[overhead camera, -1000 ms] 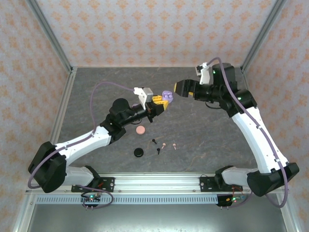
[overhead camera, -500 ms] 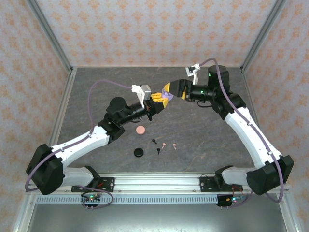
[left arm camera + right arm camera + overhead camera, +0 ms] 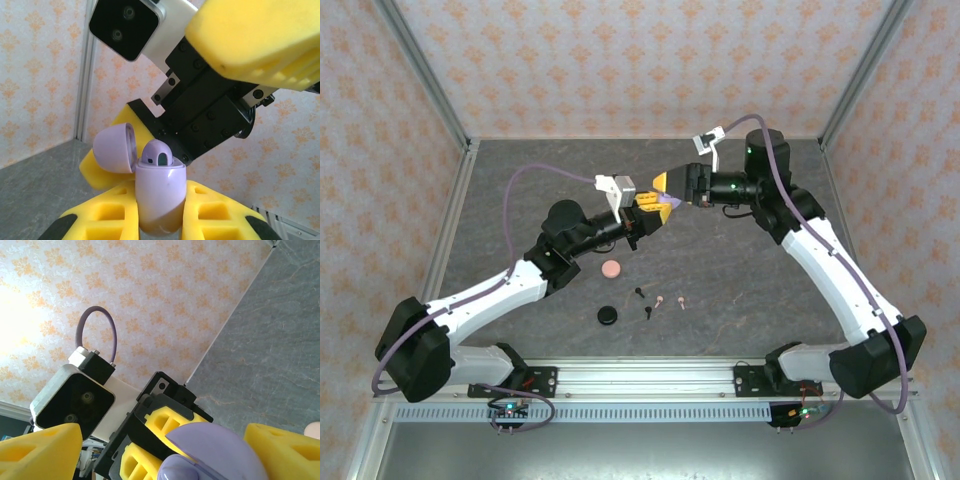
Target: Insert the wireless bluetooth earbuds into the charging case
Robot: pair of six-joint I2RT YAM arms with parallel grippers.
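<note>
Fingers of the left gripper (image 3: pixel 160 216) clamp the lower body of a lilac case (image 3: pixel 161 192), held upright with its lid (image 3: pixel 114 148) swung open and one lilac earbud (image 3: pixel 158 152) seated inside. The right gripper (image 3: pixel 161 445) faces it from the other side, jaws apart, one on each side of the lid. Both hang above the middle of the tabletop (image 3: pixel 760 270). Nearer the near edge lie a pink case (image 3: pixel 611 268), a black case (image 3: pixel 608 315), two black earbuds (image 3: pixel 639 293) (image 3: pixel 648 311) and two pink earbuds (image 3: pixel 660 301) (image 3: pixel 680 300)
</note>
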